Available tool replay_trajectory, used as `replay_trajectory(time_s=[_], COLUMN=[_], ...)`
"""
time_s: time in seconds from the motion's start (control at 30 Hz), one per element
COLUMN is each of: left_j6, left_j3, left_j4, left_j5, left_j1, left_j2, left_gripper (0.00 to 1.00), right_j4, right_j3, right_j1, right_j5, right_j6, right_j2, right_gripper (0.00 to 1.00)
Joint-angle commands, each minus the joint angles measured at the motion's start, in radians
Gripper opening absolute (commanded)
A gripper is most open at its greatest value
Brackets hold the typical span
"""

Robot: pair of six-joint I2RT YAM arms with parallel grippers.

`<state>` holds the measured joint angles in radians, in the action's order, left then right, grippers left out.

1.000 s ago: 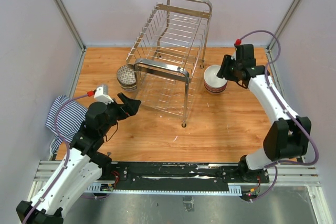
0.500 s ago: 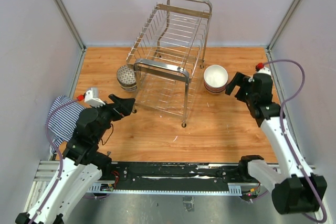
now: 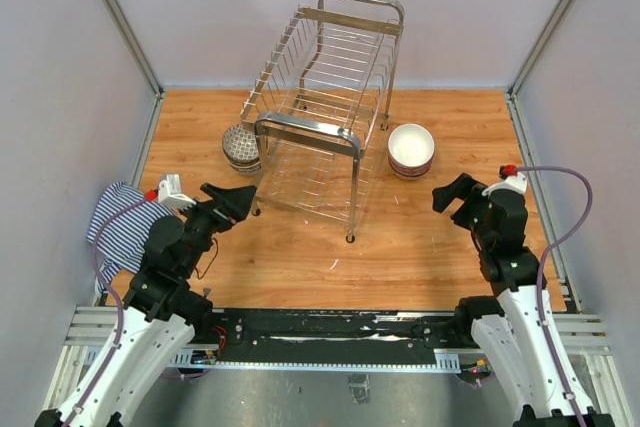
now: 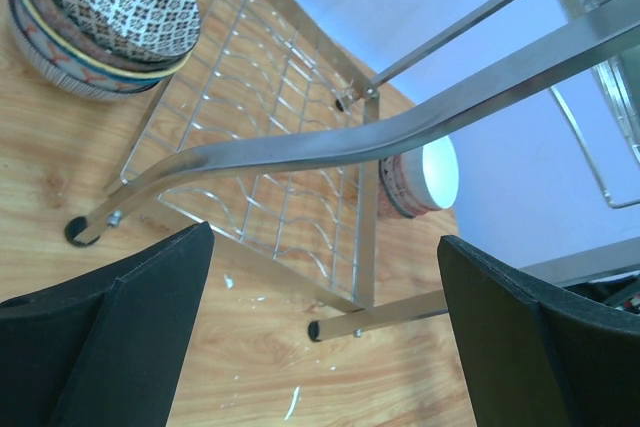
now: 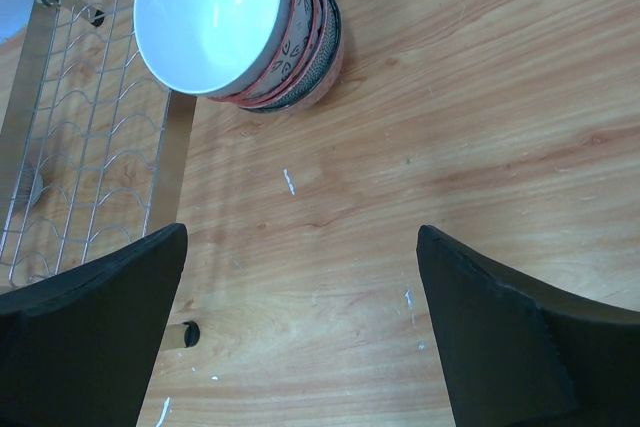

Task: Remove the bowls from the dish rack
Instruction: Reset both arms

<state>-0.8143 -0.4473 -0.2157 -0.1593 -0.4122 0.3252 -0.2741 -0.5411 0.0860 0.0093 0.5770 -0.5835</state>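
One wooden surface (image 3: 420,247) carries all items and is enclosed by pale walls on three sides.

Dish rack (image 3: 305,127): a chrome wire-frame unit with a tubular loop handle at each end. It stands upright on its thin legs at the centre of the far half of the surface. The left wrist view shows the near handle and wire floor (image 4: 400,132). The right wrist view shows one corner of the wire floor (image 5: 90,117).

Striped cloth (image 3: 125,227): blue and white, bunched at the left edge of the surface, beside the left arm.

Bowls, left stack (image 3: 240,145): several patterned bowls nested upright, with a dark lattice pattern inside the top bowl (image 4: 100,7). The stack stands on the surface, outside the rack, just beside its near-left leg.

Bowls, right stack (image 3: 411,150): several bowls nested upright; the top bowl is white inside with a reddish patterned outside (image 5: 240,22). The stack stands on the surface, outside the rack, near its right side.

Left end effector (image 3: 235,199): jaws spread wide, holding nothing (image 4: 325,239). It is raised over the surface near the rack's near-left leg, and points at the rack.

Right end effector (image 3: 452,194): jaws spread wide, holding nothing (image 5: 302,232). It is positioned over bare wood nearer than the right stack, apart from it.
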Motion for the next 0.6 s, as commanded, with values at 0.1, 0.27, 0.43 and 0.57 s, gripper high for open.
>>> replay_trajectory(time_s=[0.1,0.27,0.43,0.57], left_j6=[-0.069,-0.089,-0.032,-0.034], left_j3=[0.04,0.12,0.142,0.16], left_j4=[0.199,0.238,0.245,0.254], left_j5=[-0.03,-0.033,-0.02,-0.032], left_j1=[0.006,0.006,0.006,0.006], left_j2=[0.024,-0.042,-0.101,-0.12], left_gripper=[1.0,1.0,1.0,1.0], right_j4=[0.012,-0.049,-0.074,-0.089], right_j3=[0.103,0.138,0.162,0.163], right_j1=[-0.01,-0.009,-0.009,-0.01], right_j5=[-0.033,-0.011,0.015,0.019], right_j6=[0.077,0.056,0.044,0.035], right_j2=[0.109,0.238,0.355,0.384], right_gripper=[0.98,0.98,0.98,0.98])
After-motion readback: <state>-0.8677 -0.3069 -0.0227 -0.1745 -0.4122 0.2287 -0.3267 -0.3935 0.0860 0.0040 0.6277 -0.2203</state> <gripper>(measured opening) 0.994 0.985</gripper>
